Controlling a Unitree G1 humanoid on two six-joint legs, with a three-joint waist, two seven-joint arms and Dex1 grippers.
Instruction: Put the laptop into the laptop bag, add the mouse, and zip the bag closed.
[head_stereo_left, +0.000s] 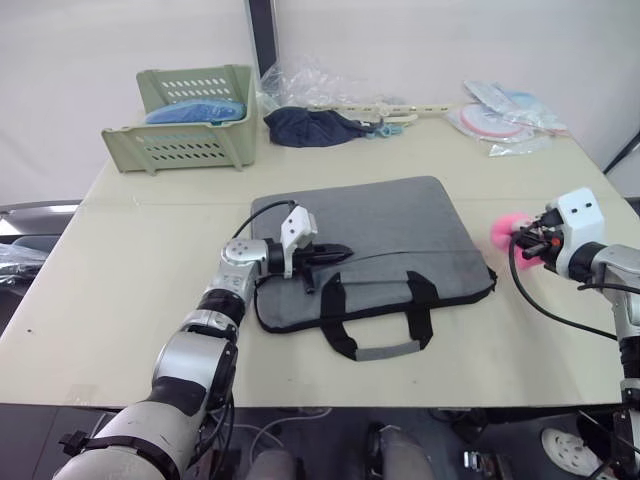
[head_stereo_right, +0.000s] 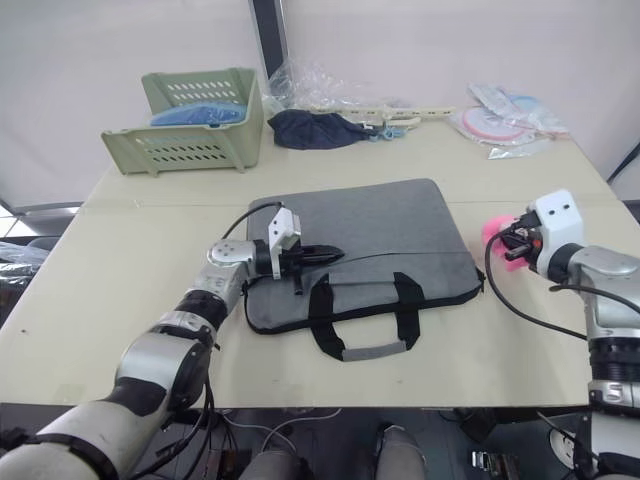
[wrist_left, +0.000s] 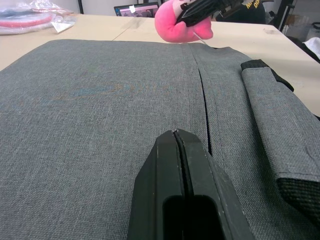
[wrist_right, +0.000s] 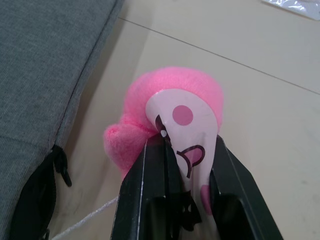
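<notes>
laptop bag (head_stereo_left: 375, 255) flat mid-table; laptop, mouse unseen | left gripper (head_stereo_left: 335, 253) on bag's top face, fingers pressed together, apparently holding nothing | right gripper (wrist_right: 182, 150) clamped on pink plush toy (wrist_right: 172, 107) just beside bag's right end

Even, diffuse light falls from above; the pale cream tabletop (head_stereo_left: 120, 290) is bright without glare; the white backdrop behind it is close to washed out. Shadows are soft and short: a thin dark rim lies under the flat grey fabric laptop bag (head_stereo_left: 400, 230) and its black handles; a faint one lies beside the pale green slotted plastic basket (head_stereo_left: 190, 140). In the left wrist view the bag's weave is sharp while the fluffy pink plush toy (wrist_left: 180, 25) beyond is soft; in the right wrist view the near black fingers (wrist_right: 150, 200) are slightly blurred.
</notes>
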